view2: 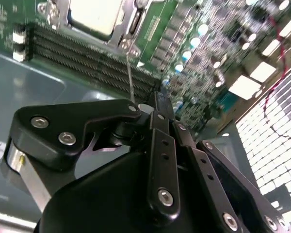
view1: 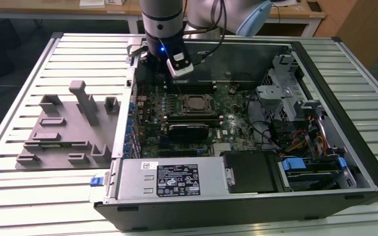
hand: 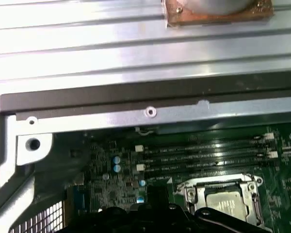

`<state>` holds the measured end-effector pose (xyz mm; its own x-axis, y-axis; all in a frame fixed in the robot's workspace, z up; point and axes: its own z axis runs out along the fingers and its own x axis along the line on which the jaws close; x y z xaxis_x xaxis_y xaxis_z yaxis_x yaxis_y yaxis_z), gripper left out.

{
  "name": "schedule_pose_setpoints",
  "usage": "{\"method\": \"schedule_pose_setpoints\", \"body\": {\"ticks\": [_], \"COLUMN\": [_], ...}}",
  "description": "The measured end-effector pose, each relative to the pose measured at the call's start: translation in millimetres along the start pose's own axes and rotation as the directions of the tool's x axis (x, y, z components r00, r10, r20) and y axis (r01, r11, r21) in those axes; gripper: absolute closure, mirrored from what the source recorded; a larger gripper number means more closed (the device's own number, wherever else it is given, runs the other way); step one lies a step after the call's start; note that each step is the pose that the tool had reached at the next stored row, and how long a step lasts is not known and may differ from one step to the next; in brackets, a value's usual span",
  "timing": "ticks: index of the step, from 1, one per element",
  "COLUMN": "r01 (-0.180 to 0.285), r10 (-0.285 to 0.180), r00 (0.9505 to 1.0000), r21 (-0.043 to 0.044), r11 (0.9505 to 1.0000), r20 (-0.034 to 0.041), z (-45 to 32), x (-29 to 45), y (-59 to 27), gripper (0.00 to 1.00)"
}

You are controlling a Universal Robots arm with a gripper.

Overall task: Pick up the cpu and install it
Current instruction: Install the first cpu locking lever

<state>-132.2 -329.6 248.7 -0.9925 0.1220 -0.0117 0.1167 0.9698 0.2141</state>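
An open computer case [view1: 241,214] lies flat on the slatted worktop [view1: 38,201]. A grey plastic tray [view1: 57,132] sits beside it, towards the worktop's edge at the exterior view's left. The cpu [view1: 194,103] lies with its silvery lid upward inside the metal-framed socket [hand: 194,191] on the green board, near the middle of the case. Just beside the socket are the long memory slots [hand: 203,155]. The arm [view1: 163,24] stands over the part of the case nearest the worktop's far edge, and it is apart from the cpu. In the second wrist view the tool [view2: 157,99] looks closed, with its two black fingers together. A thin metal lever [view2: 129,73] rises from the socket side towards the tips. Whether it touches them cannot be told.
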Motion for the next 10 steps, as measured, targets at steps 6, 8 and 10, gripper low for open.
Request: {"method": "schedule_pose_setpoints", "body": {"ticks": [6, 8, 10], "r01": [0.000, 0.000, 0.000], "r10": [0.000, 0.000, 0.000], "r00": [1.0000, 1.0000, 1.0000], "r21": [-0.0110, -0.0111, -0.0110], "r11": [0.9999, 0.9999, 0.9999], "r20": [-0.0013, -0.0014, -0.0014], "z": [0.0, 0.1, 0.2], "x": [0.0, -1.6, -5.3], "y": [0.0, 0.2, 0.6], "gripper": [0.89, 0.89, 0.89]}}
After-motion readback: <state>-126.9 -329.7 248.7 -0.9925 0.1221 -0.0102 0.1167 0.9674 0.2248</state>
